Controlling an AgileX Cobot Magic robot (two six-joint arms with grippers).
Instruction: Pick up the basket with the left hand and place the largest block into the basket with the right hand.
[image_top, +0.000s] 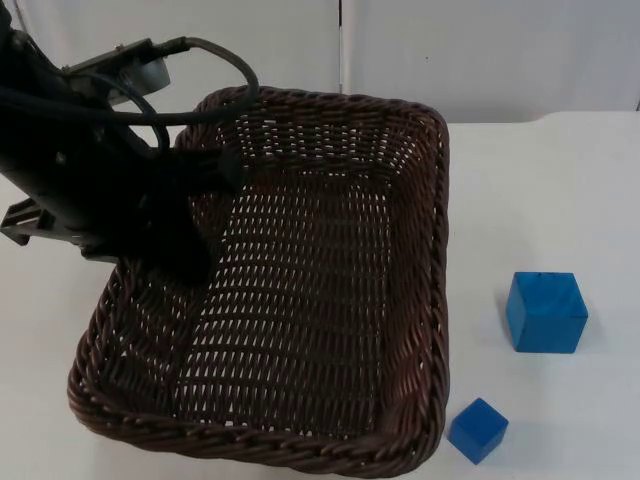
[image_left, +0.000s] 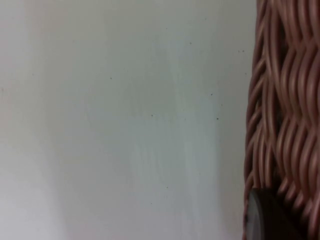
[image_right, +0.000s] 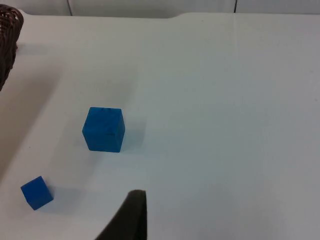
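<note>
basket (image_top: 300, 300) left | large block (image_top: 545, 312) right of it | small block (image_top: 478, 430) probably nearer the basket

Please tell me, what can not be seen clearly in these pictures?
- Left gripper at the basket rim: the arm hides its fingers in the top view, so its grip is unclear.
- Right gripper's opening: one fingertip shows.
- Basket's near rim: cut by the top view's edge.

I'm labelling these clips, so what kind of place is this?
Probably a robot lab bench: a plain white table top against a grey partition wall, with only a dark brown wicker basket and two blue cubes, large and small.
</note>
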